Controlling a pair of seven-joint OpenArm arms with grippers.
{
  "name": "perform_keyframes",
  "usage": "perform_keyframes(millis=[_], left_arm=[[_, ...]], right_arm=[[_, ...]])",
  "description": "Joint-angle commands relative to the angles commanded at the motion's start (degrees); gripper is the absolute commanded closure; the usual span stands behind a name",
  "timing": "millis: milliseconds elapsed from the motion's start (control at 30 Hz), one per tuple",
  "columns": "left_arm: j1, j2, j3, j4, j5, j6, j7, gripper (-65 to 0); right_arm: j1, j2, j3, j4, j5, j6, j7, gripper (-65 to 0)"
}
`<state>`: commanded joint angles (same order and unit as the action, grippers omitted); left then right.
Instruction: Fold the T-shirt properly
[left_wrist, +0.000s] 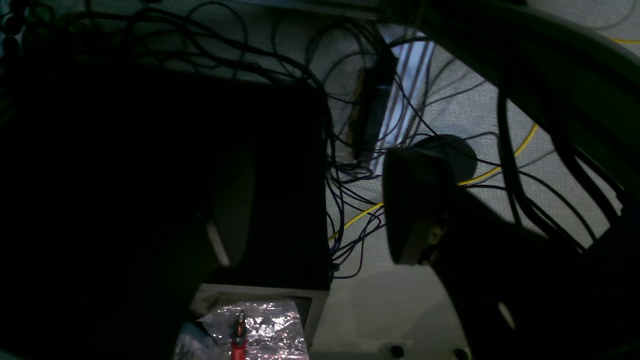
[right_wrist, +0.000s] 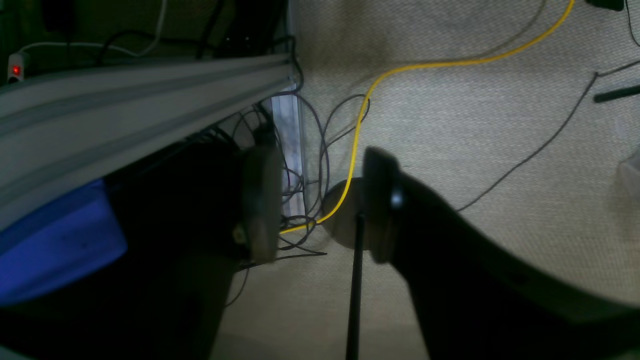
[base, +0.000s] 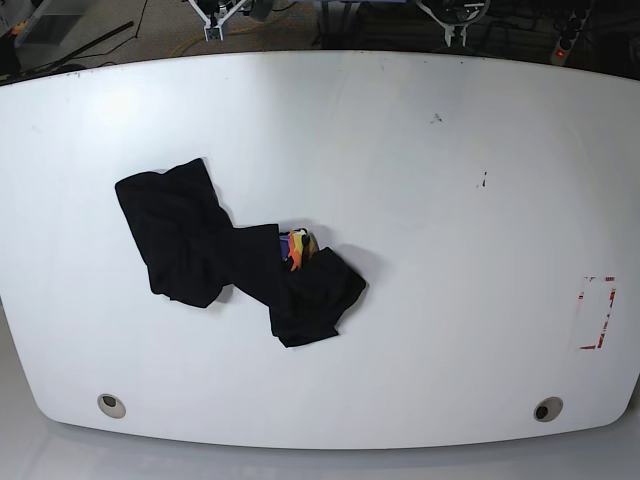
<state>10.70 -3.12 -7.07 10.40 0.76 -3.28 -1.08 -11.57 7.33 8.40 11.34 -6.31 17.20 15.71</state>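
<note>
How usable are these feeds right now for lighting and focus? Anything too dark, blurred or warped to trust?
Base view: bright, sharp, with the table edges bowed by the lens; the T-shirt reads as flat black with little fold detail. Left wrist view: badly underexposed, left half almost black, left gripper a silhouette. Right wrist view: dim, right gripper fingers blurred up close, floor brighter behind.

Crumpled black matt cloth T-shirt (base: 215, 255), soft and creased, with a glossy-looking multicoloured print. Smooth white tabletop (base: 420, 200), faintly sheened, lightly scuffed toward the far right. Coarse woven grey carpet floor (right_wrist: 475, 150) under thin plastic-sheathed yellow cable (right_wrist: 360, 125). Crinkled shiny silver foil (left_wrist: 265, 327).
</note>
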Motion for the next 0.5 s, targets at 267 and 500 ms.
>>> perform_keyframes(millis=[267, 500], left_arm=[[-0.73, 0.09, -0.19, -0.25, -0.02, -0.19, -0.99, -36.9], [0.24, 0.17, -0.19, -0.07, -0.1, -0.19, -0.99, -36.8]], right_arm=[[2.38, -1.22, -0.18, 0.4, -0.42, 0.25, 0.59, -25.4], [0.62, -1.22, -0.09, 2.42, -0.24, 0.25, 0.59, -24.9]])
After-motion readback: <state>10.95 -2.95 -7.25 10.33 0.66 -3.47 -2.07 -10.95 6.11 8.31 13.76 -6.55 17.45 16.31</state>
